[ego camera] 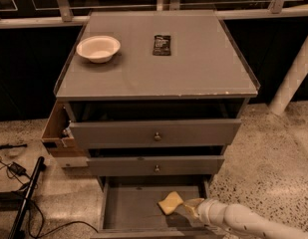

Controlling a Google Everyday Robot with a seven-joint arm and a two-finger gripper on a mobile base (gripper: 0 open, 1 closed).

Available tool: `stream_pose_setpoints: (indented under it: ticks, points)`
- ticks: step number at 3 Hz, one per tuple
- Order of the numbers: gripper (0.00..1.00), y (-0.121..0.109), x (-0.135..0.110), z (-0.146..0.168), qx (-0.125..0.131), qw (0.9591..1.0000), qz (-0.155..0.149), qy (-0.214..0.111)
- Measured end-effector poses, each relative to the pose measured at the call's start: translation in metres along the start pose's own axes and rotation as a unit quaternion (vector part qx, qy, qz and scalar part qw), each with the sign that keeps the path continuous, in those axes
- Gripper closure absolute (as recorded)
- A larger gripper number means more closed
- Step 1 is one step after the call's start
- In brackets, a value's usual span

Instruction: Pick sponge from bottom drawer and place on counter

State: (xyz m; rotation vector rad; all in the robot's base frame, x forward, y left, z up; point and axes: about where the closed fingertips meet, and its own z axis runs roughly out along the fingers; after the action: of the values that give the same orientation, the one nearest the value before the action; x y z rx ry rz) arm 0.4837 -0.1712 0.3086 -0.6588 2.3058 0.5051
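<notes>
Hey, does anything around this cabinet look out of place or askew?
Yes: a brown box-like piece juts out askew, left of the upper drawer. The end effector is at the bottom drawer, beside the sponge.

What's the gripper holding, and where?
Cannot tell. The gripper is at the right edge of the sponge in the bottom drawer; no clear grip shows.

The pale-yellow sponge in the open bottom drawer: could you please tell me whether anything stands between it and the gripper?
Nothing visible does: the gripper hangs just right of the wavy pale-yellow sponge, inside the shallow grey bottom drawer.
</notes>
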Motion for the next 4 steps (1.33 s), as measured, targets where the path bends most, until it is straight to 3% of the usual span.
stream_pose_setpoints:
  ticks: [1,3,4]
  points:
    - [1.00,-0.008,0.010,0.016,0.001,0.9998,0.020,-0.005]
    - [1.00,-0.020,0.025,0.028,0.027,0.9993,-0.005,-0.026]
    - [0.73,-0.027,0.037,0.048,0.032,0.9987,-0.021,-0.033]
